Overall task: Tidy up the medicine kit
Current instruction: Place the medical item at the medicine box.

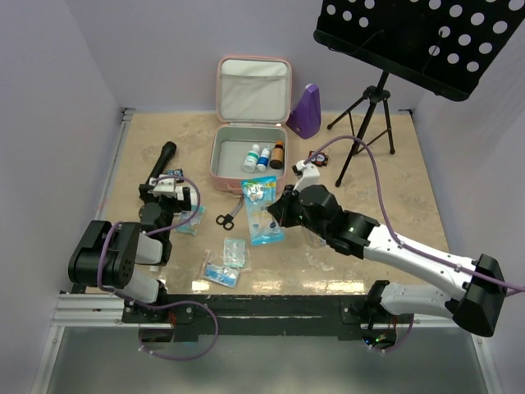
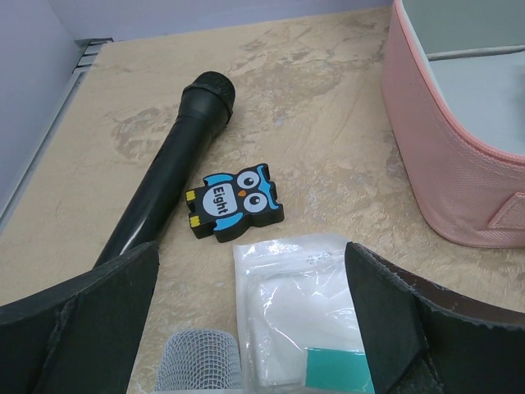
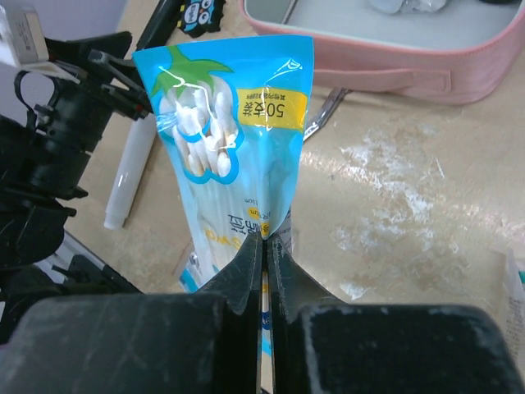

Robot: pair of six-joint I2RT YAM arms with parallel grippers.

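- Here, my right gripper [image 3: 264,242] was clamped shut on the right edge of a blue packet of cotton swabs [image 3: 234,139], which stood upright from the fingers just in front of the medicine kit.
- The medicine kit [image 1: 215,156], a pink zip case, sat open at the middle rear of the table [image 1: 410,189], its lid raised and its pale lining on show.
- Three small bottles [image 1: 264,156] stood side by side inside its tray.
- My left gripper [image 2: 254,328], left of the kit, hung with its fingers spread wide and held nothing, above a clear pouch [image 2: 295,304] that lay flat on the table.
- Beyond the pouch lay a black microphone [image 2: 168,164], with an owl-shaped block marked "Eight" [image 2: 234,201] just beside it.
- Black-handled scissors [image 1: 227,217] lay near the kit's front wall, and small sealed packets [image 1: 234,252] lay closer to the arms.
- A purple metronome-shaped object [image 1: 307,111] stood just right of the lid, and a black music stand [image 1: 410,41] rose on its tripod at the far right.
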